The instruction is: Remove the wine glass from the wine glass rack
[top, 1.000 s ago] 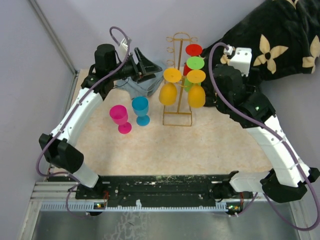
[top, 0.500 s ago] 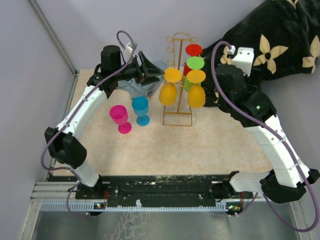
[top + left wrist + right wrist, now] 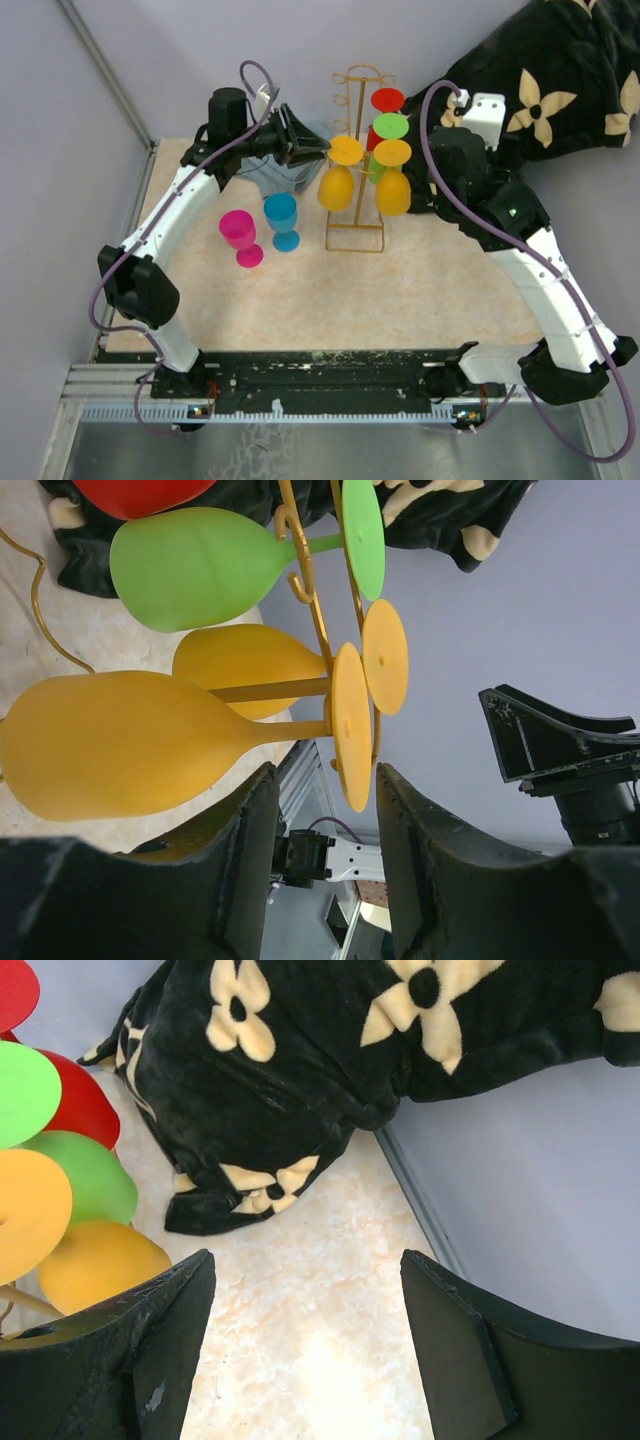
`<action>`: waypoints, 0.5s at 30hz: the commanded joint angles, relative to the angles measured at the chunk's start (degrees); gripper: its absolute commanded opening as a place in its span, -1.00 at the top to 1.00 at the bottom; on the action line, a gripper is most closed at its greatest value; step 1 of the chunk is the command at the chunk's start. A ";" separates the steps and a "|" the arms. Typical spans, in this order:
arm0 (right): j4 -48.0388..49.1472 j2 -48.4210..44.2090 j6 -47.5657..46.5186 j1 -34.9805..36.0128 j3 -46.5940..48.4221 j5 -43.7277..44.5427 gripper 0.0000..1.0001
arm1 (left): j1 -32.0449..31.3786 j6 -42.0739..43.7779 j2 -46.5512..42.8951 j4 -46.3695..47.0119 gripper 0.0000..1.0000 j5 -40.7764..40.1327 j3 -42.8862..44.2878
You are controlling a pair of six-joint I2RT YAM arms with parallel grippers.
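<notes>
Gold wire makes up the wine glass rack (image 3: 358, 82), which stands upright toward the far middle of the tabletop (image 3: 400, 290). Four glasses hang from it bowl-down by their feet. The yellow wine glass (image 3: 336, 187) hangs on the rack's left side. A second yellow glass (image 3: 392, 190) hangs on the right, and a green glass (image 3: 391, 126) and a red glass (image 3: 388, 99) hang farther back.

The left gripper (image 3: 312, 148) reaches in from the left at the height of the yellow wine glass's round foot. In the left wrist view its two fingers (image 3: 250, 860) stand apart, and the rim of that foot lies edge-on between their tips. The foot sits closer to one finger, and a clear gap shows on the other side, so the gripper is open and not clamped on it.

The right gripper (image 3: 305, 1260) is wide open and holds nothing. It sits right of the rack, over bare tabletop, beside a black cloth with cream flowers (image 3: 560, 80).

A pink glass (image 3: 240, 232) and a blue glass (image 3: 283, 215) stand upright on the tabletop, left of the rack's base.
</notes>
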 commanded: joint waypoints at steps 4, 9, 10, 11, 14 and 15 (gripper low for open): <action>2.86 0.21 -0.09 -1.02 -0.74 -0.68 -0.50 | 0.29 -0.20 0.67 0.26 0.07 0.91 3.00; 3.28 0.32 -0.17 -1.31 -0.91 -1.34 -0.50 | 0.29 -0.04 1.08 -0.31 0.06 0.48 3.26; 3.26 0.32 -0.22 -1.40 -0.95 -1.39 -0.50 | 0.32 -0.04 1.10 -0.33 0.06 0.50 3.34; 3.40 0.32 -0.26 -1.48 -0.91 -1.43 -0.50 | 0.27 -0.04 1.23 -0.33 0.07 0.44 3.42; 3.23 0.23 -0.27 -1.59 -1.06 -1.52 -0.50 | 0.27 0.01 1.60 -0.54 0.11 0.42 3.96; 3.18 0.16 -0.19 -1.58 -1.14 -1.53 -0.50 | 0.21 0.01 1.75 -0.59 0.13 0.41 4.24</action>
